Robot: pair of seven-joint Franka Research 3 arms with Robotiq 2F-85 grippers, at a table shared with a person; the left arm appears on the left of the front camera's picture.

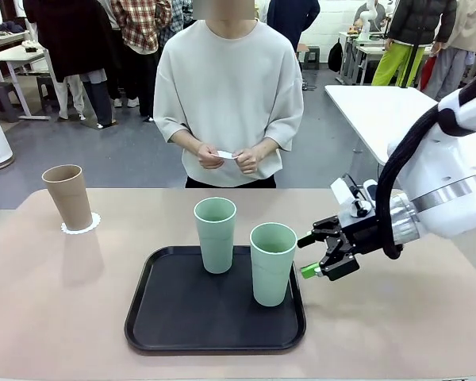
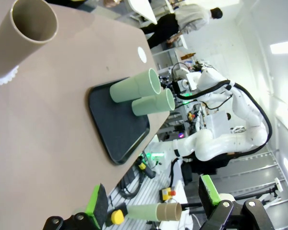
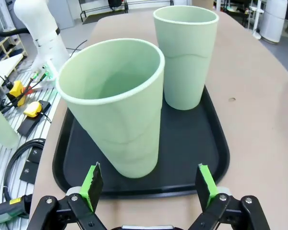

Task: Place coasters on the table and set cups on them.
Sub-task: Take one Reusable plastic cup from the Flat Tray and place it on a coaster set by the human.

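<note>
A tan cup [image 1: 67, 196] stands on a lacy white coaster [image 1: 81, 225] at the far left of the beige table [image 1: 47, 309]. Two mint green cups [image 1: 215, 234] [image 1: 272, 263] stand upright on a black tray [image 1: 182, 317]. My right gripper [image 1: 308, 255] is open just right of the nearer mint cup [image 3: 115, 105], which sits straight ahead of its fingers [image 3: 92, 184], untouched. My left gripper [image 2: 153, 203] is open and empty, back from the table edge, facing the tan cup [image 2: 26, 33] and tray [image 2: 120, 127]. The person holds another coaster [image 1: 226, 154] in both hands.
The person stands at the far side, opposite the tray. A white rectangular table [image 1: 381, 111] stands behind at the right. Cables and small tools [image 3: 24, 103] lie below the table's edge beside the tray. My right arm [image 2: 216, 139] shows beyond the tray.
</note>
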